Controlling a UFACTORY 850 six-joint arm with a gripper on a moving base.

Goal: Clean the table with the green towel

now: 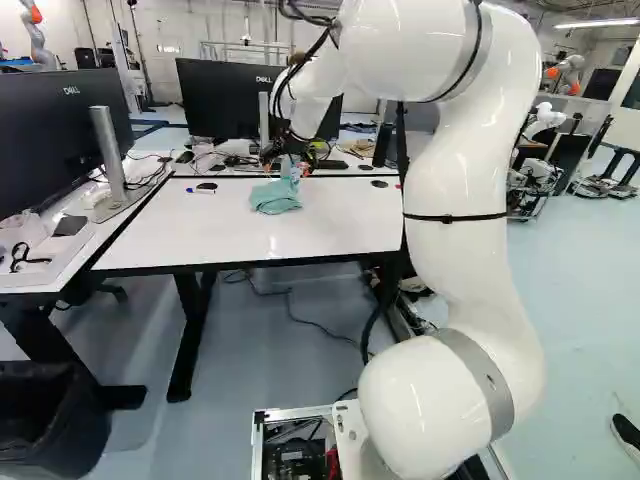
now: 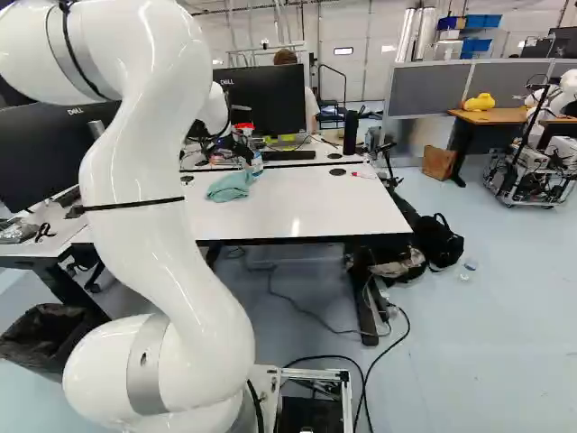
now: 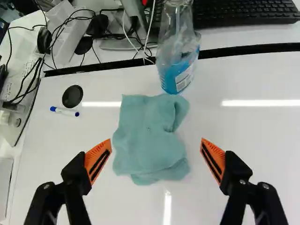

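Gripper poised above green towel, fingers spread wide

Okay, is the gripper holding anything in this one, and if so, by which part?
Nothing is held: the gripper stands open over the green towel, its two orange pads apart and neither touching the cloth.
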